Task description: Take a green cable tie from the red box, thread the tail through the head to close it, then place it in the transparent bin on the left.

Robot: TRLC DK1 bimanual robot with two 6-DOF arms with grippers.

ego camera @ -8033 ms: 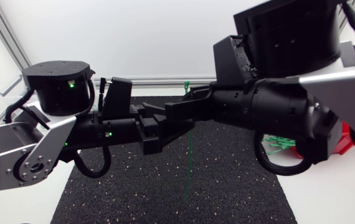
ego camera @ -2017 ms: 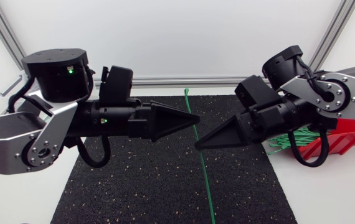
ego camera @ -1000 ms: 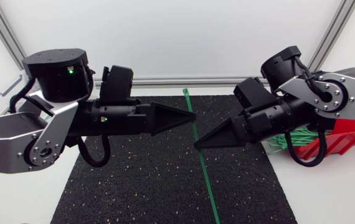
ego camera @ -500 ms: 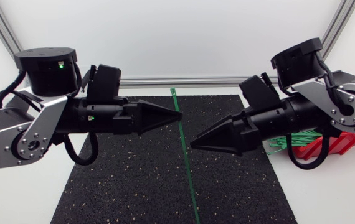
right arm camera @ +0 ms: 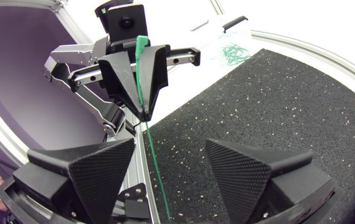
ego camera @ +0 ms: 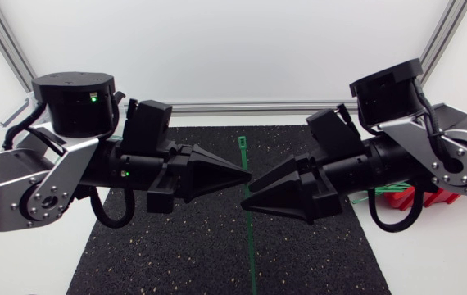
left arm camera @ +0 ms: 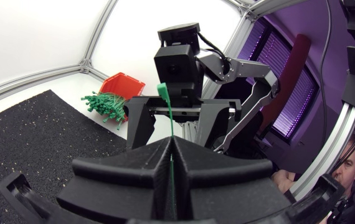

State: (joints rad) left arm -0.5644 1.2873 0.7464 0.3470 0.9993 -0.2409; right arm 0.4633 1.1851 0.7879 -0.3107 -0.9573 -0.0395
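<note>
While left gripper (left arm camera: 171, 142) clamps green cable tie (left arm camera: 168, 115), right gripper (right arm camera: 169, 143) wide open, holding nothing

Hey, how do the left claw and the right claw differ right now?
The left claw is shut, pinching the green cable tie; the right claw is open, its fingers wide apart. The tie touches both left fingers, but runs between the right claw's fingers, seemingly touching neither. Both are matte black wedges, pointing tip to tip above the black mat.
</note>
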